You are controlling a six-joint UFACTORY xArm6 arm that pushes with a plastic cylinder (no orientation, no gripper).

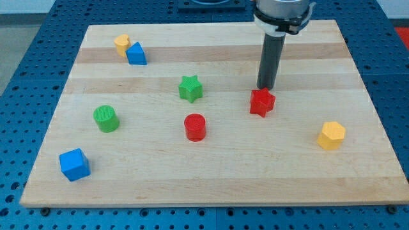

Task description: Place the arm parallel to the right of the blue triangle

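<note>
Across the wooden table [211, 185], my tip [264, 87] sits right of centre, just above the red star [262, 102], well apart from the blue triangle [136, 54] near the top-left corner, so I judge the move barely begun. I have no fingers, only a rod. The triangle's apex points up; no long axis is clear.

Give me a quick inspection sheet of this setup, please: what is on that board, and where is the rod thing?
Surface: wooden board, flat.
Job's things: blue triangle near the view's top left, touching a yellow block.
Clutter: green star, red star, red cylinder, green cylinder, blue cube, yellow hexagon.
Grippers: none; my tip sits just above the red star, far right of the blue triangle.
Cables: nothing seen.
Surroundings: blue perforated table.
</note>
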